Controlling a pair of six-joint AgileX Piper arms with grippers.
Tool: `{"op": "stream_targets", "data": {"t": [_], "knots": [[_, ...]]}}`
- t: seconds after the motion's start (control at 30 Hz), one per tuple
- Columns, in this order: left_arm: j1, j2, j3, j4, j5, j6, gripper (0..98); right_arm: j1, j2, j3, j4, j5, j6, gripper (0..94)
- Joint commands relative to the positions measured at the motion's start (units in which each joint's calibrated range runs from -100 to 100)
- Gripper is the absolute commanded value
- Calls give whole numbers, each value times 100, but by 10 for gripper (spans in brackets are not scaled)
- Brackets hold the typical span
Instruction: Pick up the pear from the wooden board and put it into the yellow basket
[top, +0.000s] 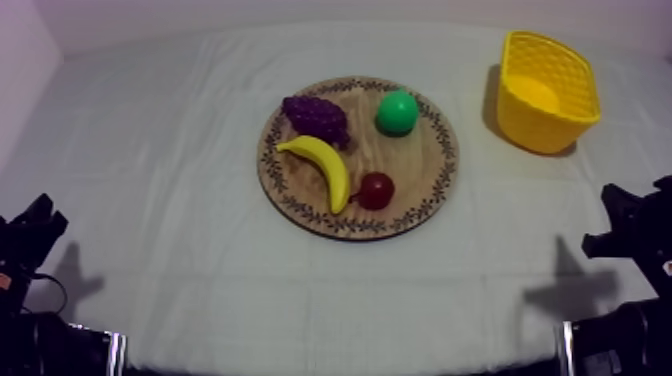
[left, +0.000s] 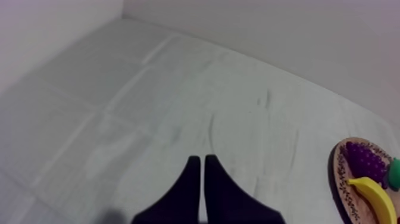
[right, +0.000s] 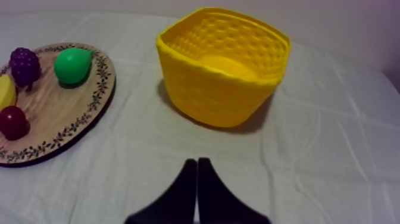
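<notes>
Grey-white cloth covers the whole table, and at its middle lies the round wooden board with a patterned rim. On the board the green toy pear sits at the far right part, the side towards the yellow woven basket. The basket stands upright, well apart from the board, at my right. A purple bunch of grapes, a yellow banana and a small red fruit share the board; the pear touches none of them, which should leave room for fingers around it. My left gripper and my right gripper both sit low at their own sides, each clenched on nothing, fingers together as a narrow wedge. I judge this a resting pose with the pick not yet begun. The right arm looks better placed, since it faces both pear and basket.
</notes>
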Motion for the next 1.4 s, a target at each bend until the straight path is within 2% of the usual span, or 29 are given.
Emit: {"op": "stream_targets", "data": {"t": [0.0, 1.13, 1.27, 1.37], "knots": [[-1, -4, 0, 1, 0, 1, 1, 0, 1, 4, 2, -1, 12, 5], [-1, -4, 0, 1, 0, 1, 1, 0, 1, 4, 2, -1, 10, 5], [-1, -4, 0, 1, 0, 1, 1, -47, 1, 4, 2, 21, -170, 5], [-1, -4, 0, 1, 0, 1, 1, -180, 1, -37, 103, 280, -251, 7]]}}
